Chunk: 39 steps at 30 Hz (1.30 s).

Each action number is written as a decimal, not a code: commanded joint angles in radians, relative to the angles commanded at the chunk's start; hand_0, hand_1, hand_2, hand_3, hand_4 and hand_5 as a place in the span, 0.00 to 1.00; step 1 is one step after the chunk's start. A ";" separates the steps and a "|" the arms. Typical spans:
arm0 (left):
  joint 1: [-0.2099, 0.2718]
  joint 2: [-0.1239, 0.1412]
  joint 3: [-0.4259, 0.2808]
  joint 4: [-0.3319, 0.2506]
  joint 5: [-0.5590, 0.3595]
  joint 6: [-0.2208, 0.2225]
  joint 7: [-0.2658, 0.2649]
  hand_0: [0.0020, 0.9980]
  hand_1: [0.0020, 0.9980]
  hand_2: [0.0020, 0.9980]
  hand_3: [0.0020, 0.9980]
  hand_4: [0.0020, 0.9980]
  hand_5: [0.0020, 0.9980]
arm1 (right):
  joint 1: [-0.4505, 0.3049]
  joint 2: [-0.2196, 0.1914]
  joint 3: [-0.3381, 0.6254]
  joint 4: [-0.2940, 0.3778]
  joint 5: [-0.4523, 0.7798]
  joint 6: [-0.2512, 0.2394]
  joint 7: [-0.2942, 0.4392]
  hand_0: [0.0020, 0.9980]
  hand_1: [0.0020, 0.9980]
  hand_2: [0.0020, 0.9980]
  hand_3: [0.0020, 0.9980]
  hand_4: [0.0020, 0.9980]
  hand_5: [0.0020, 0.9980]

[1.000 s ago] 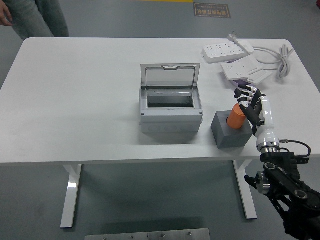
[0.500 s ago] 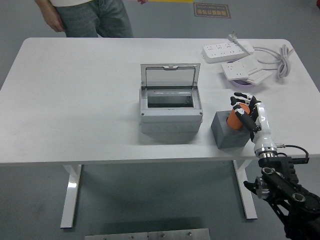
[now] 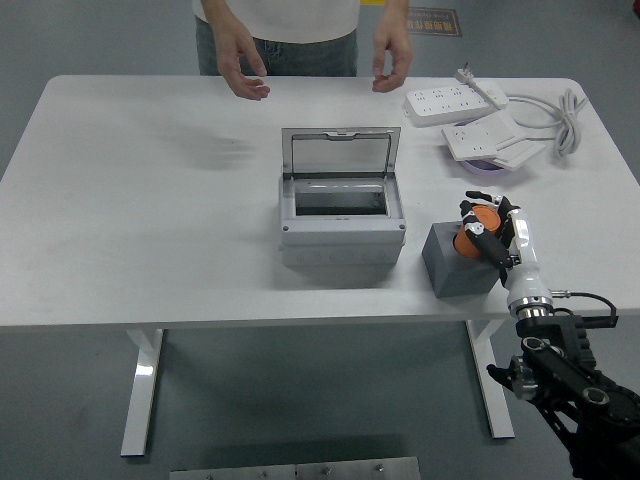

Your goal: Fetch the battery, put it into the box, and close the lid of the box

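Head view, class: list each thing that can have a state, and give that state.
Box: open.
Lid: raised upright at the box's far edge.
Battery: orange, standing in the grey block, gripped.
Right hand: fingers curled round the battery.
Power strips: lying flat at the far right.
Person's hands: open, held above the far edge.

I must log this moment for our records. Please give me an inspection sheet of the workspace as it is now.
Surface: white table, bare on the left.
Job's things: orange cylindrical battery standing in a dark grey block holder; grey plastic box with its clear lid upright, open.
Clutter: two white power strips, far right.
Hands: right hand closed on the battery; left nothing seen.
Cables: white cord coiled beside the strips.
Surroundings: person's hands above the far edge, holding nothing.
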 joint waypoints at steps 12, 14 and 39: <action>-0.004 -0.001 0.000 -0.001 0.006 0.000 0.001 0.59 0.68 0.60 0.58 0.60 0.05 | 0.003 -0.002 0.001 -0.006 -0.025 0.024 -0.017 0.57 0.58 0.56 0.61 0.58 0.18; -0.005 -0.001 -0.001 -0.001 0.008 0.000 0.001 0.59 0.68 0.60 0.58 0.60 0.05 | 0.003 -0.002 0.001 -0.007 -0.028 0.028 -0.018 0.57 0.58 0.56 0.61 0.58 0.18; -0.002 -0.005 -0.006 -0.007 0.030 0.004 0.009 0.59 0.69 0.60 0.58 0.60 0.04 | 0.014 -0.004 0.013 0.008 -0.007 0.058 -0.011 0.60 0.61 0.63 0.67 1.00 0.57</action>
